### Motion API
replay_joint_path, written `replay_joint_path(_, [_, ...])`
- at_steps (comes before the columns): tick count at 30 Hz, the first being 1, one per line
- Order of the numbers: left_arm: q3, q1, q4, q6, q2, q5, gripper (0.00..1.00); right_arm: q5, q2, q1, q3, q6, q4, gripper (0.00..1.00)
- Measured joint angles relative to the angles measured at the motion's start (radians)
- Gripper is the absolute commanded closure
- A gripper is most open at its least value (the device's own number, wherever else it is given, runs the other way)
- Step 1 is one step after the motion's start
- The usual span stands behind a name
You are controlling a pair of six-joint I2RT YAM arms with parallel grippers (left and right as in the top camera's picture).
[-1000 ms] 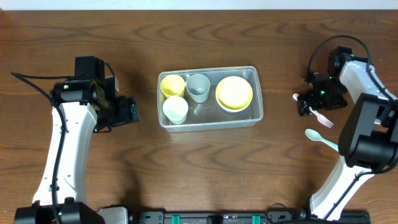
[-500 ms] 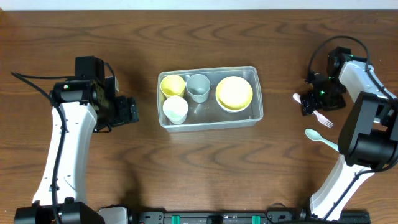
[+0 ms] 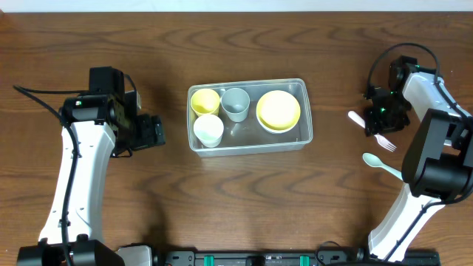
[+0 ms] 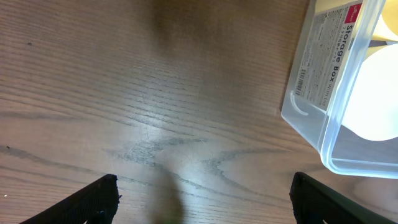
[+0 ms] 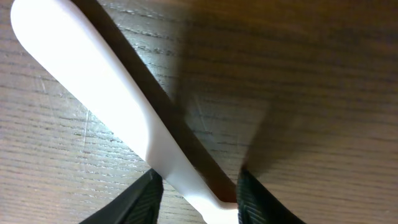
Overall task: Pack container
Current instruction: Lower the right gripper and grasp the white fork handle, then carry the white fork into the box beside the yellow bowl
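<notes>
The container, a clear rectangular tub, stands mid-table holding a yellow cup, a grey cup, a white cup and a yellow bowl. A white fork lies on the table at the right. My right gripper is down over it. In the right wrist view the fork's handle runs diagonally between the jaws, and my right gripper is closing in on it from both sides. My left gripper hovers open left of the container, and my left gripper holds nothing.
A pale green spoon lies on the table just in front of the fork, close to the right arm's base. Bare wood stretches between my left gripper and the container's left wall.
The right gripper's jaws have gone from wide open to part open and are still closing around the fork's handle. The fork, the container and the left arm have not moved.
</notes>
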Motion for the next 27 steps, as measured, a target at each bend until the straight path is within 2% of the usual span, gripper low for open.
replay_joint_path(4, [0.0, 0.0, -0.002, 0.0, 0.0, 0.0, 0.12, 0.0, 0.0, 0.0, 0.0, 0.0, -0.001, 0.73])
replay_joint_path(17, [0.0, 0.0, -0.002, 0.0, 0.0, 0.0, 0.12, -0.004, 0.001, 0.0, 0.0, 0.003, -0.004, 0.89])
replay_joint_path(21, [0.0, 0.0, -0.002, 0.0, 0.0, 0.0, 0.12, -0.005, 0.001, 0.0, 0.0, 0.003, -0.004, 0.98])
replay_joint_path(27, [0.0, 0.0, -0.002, 0.0, 0.0, 0.0, 0.12, -0.008, 0.001, 0.0, 0.002, 0.005, -0.007, 0.99])
